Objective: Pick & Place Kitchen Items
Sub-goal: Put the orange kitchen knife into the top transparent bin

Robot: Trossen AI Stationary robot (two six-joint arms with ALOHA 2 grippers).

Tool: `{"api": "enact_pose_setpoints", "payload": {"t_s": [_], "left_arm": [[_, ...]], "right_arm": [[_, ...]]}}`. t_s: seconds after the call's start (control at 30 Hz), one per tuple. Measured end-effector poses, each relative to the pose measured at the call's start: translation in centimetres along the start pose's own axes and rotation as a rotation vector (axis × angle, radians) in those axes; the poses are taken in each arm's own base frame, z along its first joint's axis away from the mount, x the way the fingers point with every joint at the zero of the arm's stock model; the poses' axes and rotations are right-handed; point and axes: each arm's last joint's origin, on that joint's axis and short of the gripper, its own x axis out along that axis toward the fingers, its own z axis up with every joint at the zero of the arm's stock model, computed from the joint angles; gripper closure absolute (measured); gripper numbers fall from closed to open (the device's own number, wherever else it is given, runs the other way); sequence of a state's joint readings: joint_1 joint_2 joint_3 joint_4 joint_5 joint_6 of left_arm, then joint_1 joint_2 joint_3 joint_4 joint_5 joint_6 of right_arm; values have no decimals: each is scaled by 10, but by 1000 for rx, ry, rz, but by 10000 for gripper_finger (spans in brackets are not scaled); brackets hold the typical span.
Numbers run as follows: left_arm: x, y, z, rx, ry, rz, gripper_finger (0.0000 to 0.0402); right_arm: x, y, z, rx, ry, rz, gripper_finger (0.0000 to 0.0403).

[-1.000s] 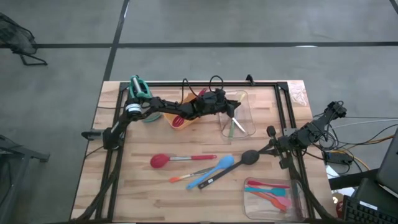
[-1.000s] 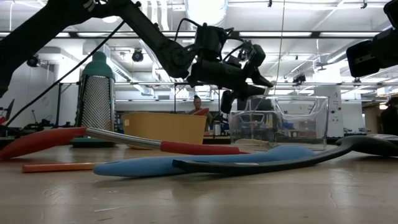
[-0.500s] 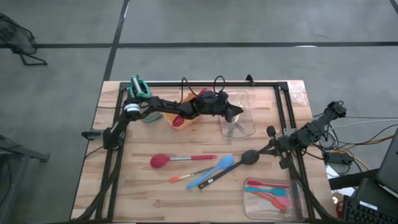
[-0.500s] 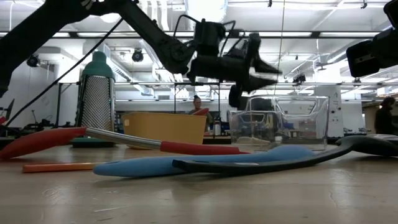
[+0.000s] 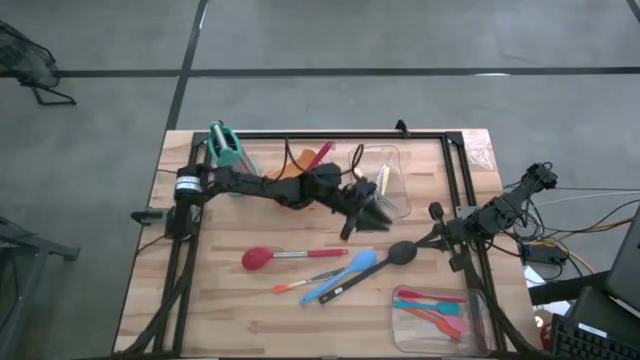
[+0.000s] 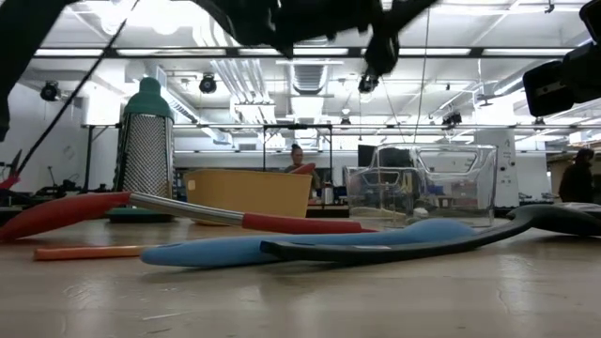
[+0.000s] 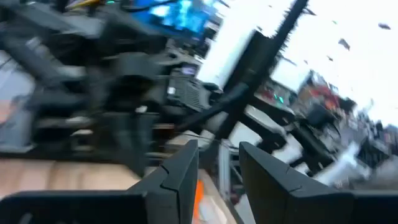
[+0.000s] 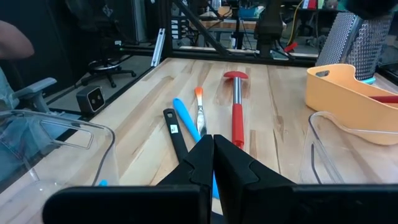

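Part done: items in clear tray (image 5: 385, 185); red spoon (image 5: 290, 256), blue spatula (image 5: 345, 272), black ladle (image 5: 375, 265) remain mid-surface. Left gripper (image 5: 365, 215) spread, empty; right gripper (image 5: 437, 213) pressed together.

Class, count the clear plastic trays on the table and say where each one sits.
2: one clear tray at the table's far side beside the orange tub, another clear tray at the near right corner.

Red spoon (image 5: 270, 258), blue spoon (image 5: 348, 273), black ladle (image 5: 385, 262) lie flat mid-table
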State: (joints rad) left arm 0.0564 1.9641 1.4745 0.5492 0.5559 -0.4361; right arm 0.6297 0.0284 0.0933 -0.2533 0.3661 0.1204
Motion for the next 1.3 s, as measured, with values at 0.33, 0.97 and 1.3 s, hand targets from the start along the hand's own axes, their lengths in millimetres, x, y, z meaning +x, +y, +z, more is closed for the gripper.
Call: {"api": "enact_pose_setpoints", "payload": {"t_s": [0.33,0.97,1.3], "left_arm": [[9,-88,-31,96,190,-2,280],[6,-176,-110,280,494,320,280],[-8,-188,-148,360,574,479,280]], "right_arm": [[0,0,0,0,0,0,394],[0,0,0,0,1,0,394],[0,0,0,0,1,0,394]]}}
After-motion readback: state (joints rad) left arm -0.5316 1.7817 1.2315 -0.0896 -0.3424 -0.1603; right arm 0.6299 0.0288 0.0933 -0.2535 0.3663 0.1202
